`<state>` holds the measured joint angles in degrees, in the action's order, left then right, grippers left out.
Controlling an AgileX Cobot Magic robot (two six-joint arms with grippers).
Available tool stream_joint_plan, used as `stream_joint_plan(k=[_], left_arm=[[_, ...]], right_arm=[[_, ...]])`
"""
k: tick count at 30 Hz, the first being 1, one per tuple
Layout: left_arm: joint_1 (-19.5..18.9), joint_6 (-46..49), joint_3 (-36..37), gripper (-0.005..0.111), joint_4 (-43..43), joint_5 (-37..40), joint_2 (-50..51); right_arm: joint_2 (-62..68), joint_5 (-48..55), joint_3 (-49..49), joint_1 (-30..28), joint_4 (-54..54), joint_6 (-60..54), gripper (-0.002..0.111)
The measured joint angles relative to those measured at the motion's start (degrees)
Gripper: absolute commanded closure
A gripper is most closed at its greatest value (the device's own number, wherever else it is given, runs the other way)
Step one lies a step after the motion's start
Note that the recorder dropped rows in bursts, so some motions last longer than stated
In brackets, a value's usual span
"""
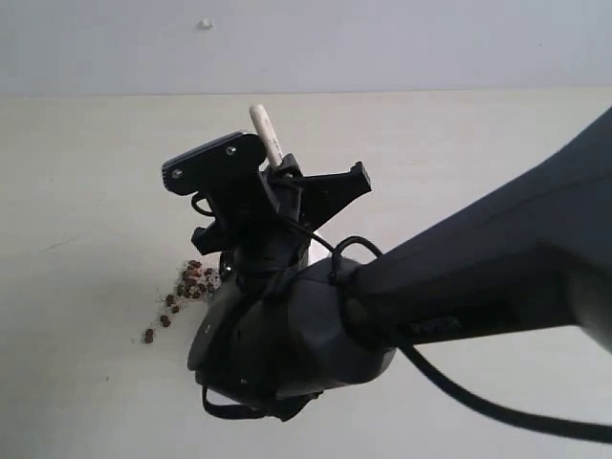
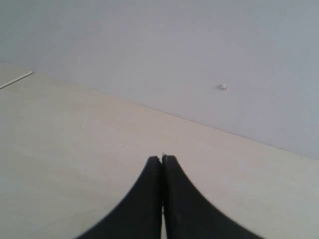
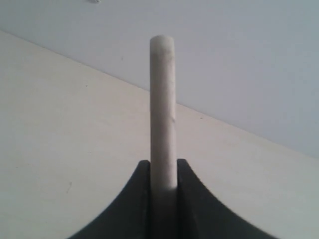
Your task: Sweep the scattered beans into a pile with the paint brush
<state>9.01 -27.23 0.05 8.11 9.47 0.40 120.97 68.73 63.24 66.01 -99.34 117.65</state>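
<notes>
My right gripper (image 1: 275,174) is shut on the white handle of the paint brush (image 1: 265,132), which sticks up past the jaws. In the right wrist view the handle (image 3: 163,99) stands clamped between the two black fingers of that gripper (image 3: 163,167). The bristles are hidden behind the arm. The beans (image 1: 194,278), small and reddish-brown, lie in a loose cluster on the pale table just left of the arm, with a few strays (image 1: 150,335) lower left. Whether they form the pile I cannot tell. My left gripper (image 2: 162,158) is shut, holds nothing, and hovers over bare table.
The big dark right arm (image 1: 459,277) and its cable (image 1: 478,406) fill the exterior view's middle and right and hide the table behind them. A grey wall (image 1: 382,38) with a small white mark (image 1: 205,24) bounds the table's far edge.
</notes>
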Motion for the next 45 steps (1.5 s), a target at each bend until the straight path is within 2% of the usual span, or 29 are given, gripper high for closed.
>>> stream_joint_plan(k=[7, 18, 23, 31, 37, 45], left_arm=[[0.0, 0.0, 0.0, 0.107, 0.0, 0.0, 0.0], [0.0, 0.0, 0.0, 0.107, 0.0, 0.0, 0.0], [0.0, 0.0, 0.0, 0.107, 0.0, 0.0, 0.0], [0.0, 0.0, 0.0, 0.107, 0.0, 0.0, 0.0], [0.0, 0.0, 0.0, 0.107, 0.0, 0.0, 0.0], [0.0, 0.0, 0.0, 0.107, 0.0, 0.0, 0.0]], right_arm=[[0.0, 0.0, 0.0, -4.4, 0.0, 3.1, 0.108], [5.1, -1.8, 9.7, -4.3, 0.1, 3.5, 0.108], [5.1, -3.0, 14.4, -1.5, 0.1, 1.8, 0.108], [3.4, -0.3, 15.7, -0.2, 0.1, -19.7, 0.108], [2.5, 0.3, 15.7, 0.1, 0.1, -40.3, 0.108], [2.5, 0.3, 15.7, 2.6, 0.2, -56.9, 0.108]])
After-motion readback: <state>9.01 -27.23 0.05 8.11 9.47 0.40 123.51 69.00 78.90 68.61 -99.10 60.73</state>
